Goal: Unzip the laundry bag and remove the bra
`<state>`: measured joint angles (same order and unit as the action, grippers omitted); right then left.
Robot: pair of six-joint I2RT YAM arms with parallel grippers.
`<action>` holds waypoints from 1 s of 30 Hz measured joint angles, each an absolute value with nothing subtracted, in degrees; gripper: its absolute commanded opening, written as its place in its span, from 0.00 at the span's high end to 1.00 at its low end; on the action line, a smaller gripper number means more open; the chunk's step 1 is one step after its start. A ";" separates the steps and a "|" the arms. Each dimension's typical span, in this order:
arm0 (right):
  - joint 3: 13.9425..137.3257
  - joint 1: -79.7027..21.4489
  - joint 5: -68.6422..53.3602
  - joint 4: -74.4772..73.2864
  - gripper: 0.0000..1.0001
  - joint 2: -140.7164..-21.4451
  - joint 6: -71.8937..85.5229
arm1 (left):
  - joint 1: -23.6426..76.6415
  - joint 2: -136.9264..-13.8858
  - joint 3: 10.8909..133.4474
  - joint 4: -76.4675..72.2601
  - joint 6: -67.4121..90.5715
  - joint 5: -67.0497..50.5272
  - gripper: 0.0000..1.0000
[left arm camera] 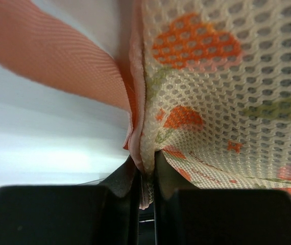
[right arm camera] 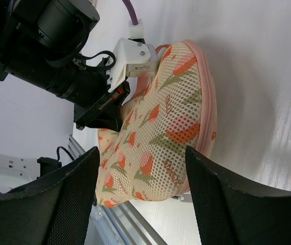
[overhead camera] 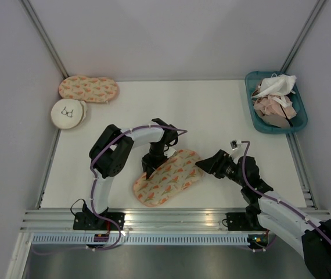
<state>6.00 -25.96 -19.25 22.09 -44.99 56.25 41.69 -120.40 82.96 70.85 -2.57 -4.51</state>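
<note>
The laundry bag (overhead camera: pixel 168 177) lies zipped near the table's front middle, cream mesh with orange-red and green print and pink edging. My left gripper (overhead camera: pixel 148 167) is shut on the bag's pink edge at its left side; the left wrist view shows the fingers (left arm camera: pixel 120 178) pinching the seam (left arm camera: pixel 141 153), with the pink strap (left arm camera: pixel 58 56) above. My right gripper (overhead camera: pixel 202 166) is open just right of the bag, facing it; the right wrist view shows the bag (right arm camera: pixel 161 138) between its fingers (right arm camera: pixel 69 199). The bra is hidden.
A like-printed case (overhead camera: pixel 88 89) and a round white pouch with a bra drawing (overhead camera: pixel 68 113) lie at the back left. A teal basket (overhead camera: pixel 257 119) with pink and white garments stands at the back right. Metal rails (overhead camera: pixel 171 218) run along the front edge.
</note>
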 measured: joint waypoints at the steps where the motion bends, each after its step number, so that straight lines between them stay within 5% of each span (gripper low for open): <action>1: 6.02 -25.96 -19.53 22.39 0.28 -45.56 56.31 | 41.69 -120.40 83.00 70.89 -2.57 -4.51 0.98; 16: 18.94 -26.79 -6.02 -1.76 0.25 -46.46 42.00 | 41.78 -120.46 83.57 71.05 -2.57 -3.53 0.98; 25: 15.25 -26.79 -9.50 6.74 0.26 -58.59 43.40 | 42.41 -120.51 83.88 71.22 -2.57 -2.74 0.98; 30: 13.34 -26.79 -14.41 17.76 0.36 -63.83 46.76 | 43.27 -121.56 85.38 72.31 -2.59 -1.67 0.98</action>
<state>13.34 -26.79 -14.41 17.76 -63.83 46.76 43.27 -121.56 85.38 72.31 -2.59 -1.67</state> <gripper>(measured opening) 0.696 0.130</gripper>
